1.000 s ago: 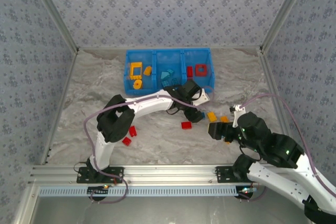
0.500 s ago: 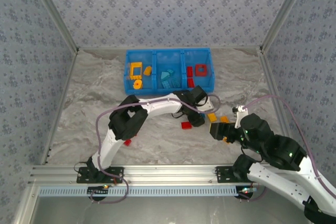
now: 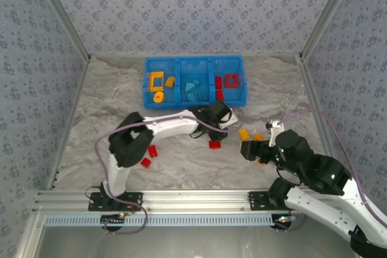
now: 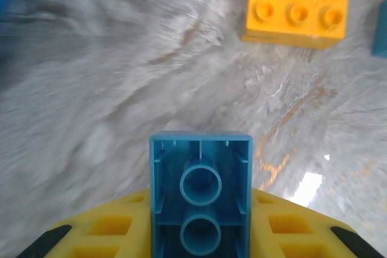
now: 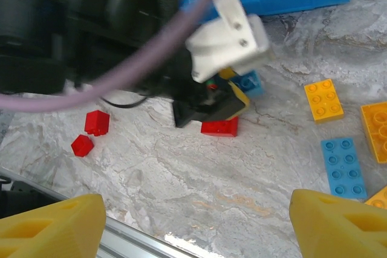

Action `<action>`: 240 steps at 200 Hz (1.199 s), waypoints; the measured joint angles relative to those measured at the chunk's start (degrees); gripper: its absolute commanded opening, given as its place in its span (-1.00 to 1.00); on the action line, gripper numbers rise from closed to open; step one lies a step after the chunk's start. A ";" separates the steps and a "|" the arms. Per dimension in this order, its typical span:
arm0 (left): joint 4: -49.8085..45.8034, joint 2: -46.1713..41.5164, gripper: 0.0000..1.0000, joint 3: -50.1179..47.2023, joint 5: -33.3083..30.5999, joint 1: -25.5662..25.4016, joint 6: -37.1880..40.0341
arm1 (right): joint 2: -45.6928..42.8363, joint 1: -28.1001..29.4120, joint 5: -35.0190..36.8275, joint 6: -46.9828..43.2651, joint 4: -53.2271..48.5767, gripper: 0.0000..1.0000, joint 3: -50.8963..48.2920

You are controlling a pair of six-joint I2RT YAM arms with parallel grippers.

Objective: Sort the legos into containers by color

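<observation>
We see a counter [image 3: 181, 167] with a grey-white marbled top. It is closed in by walls [image 3: 193, 4] papered in a small blue-grey pattern, with metal posts [image 3: 60, 13] at the corners and a metal rail [image 3: 193, 197] along the near edge. The blue bin [image 3: 162, 104] stands at the far middle of the counter. Its left compartment holds yellow pieces, its middle one light blue pieces and its right one red pieces.

The left pincer [image 4: 199, 231] is clamped on a blue brick [image 4: 199, 173], whose hollow underside faces the wrist camera. It holds the brick over the marbled top, in front of the bin and near a yellow six-stud brick [image 4: 296, 7]. The right pincer [image 5: 195, 222] hangs over the near right part of the counter, its fingers spread wide with nothing between them.

Loose on the marble lie a red brick [image 5: 219, 127], beside the left pincer, a pair of small red bricks [image 5: 97, 122] further left, and a flat blue brick [image 5: 343, 167] to the right.
</observation>
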 measured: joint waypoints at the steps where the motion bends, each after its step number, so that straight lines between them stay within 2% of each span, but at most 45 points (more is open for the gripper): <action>1: 0.02 -0.28 -0.43 -0.13 -0.02 0.04 -0.09 | 0.11 0.00 0.00 -0.13 0.09 0.63 0.00; 32: -0.61 -12.50 -0.43 -1.46 -1.53 5.42 -5.77 | 7.52 1.40 0.07 -5.90 6.19 0.62 0.00; 57: -3.02 -13.44 -0.43 2.80 -2.69 11.78 -9.38 | 16.50 3.56 1.66 -10.40 11.02 0.61 1.88; 77: -6.01 -8.59 -0.44 9.64 -3.48 16.35 -11.43 | 21.62 4.70 3.87 -13.18 16.65 0.62 2.62; 102: -8.70 2.14 -0.43 20.98 -2.51 20.57 -14.49 | 23.89 4.79 8.07 -15.76 22.91 0.62 2.62; 135: -12.90 17.49 -0.42 37.94 0.76 23.89 -19.02 | 27.74 5.64 15.85 -19.87 32.59 0.64 2.62; 168: -16.70 27.43 -0.37 50.51 5.51 26.05 -23.12 | 35.67 6.12 22.01 -24.20 39.50 0.64 4.20; 216: -17.03 32.37 -0.30 56.37 11.87 27.39 -28.39 | 45.66 8.17 25.92 -27.61 44.89 0.64 9.77; 240: -17.07 33.16 -0.06 56.70 13.31 27.41 -30.47 | 46.77 9.03 26.40 -27.76 45.75 0.65 10.69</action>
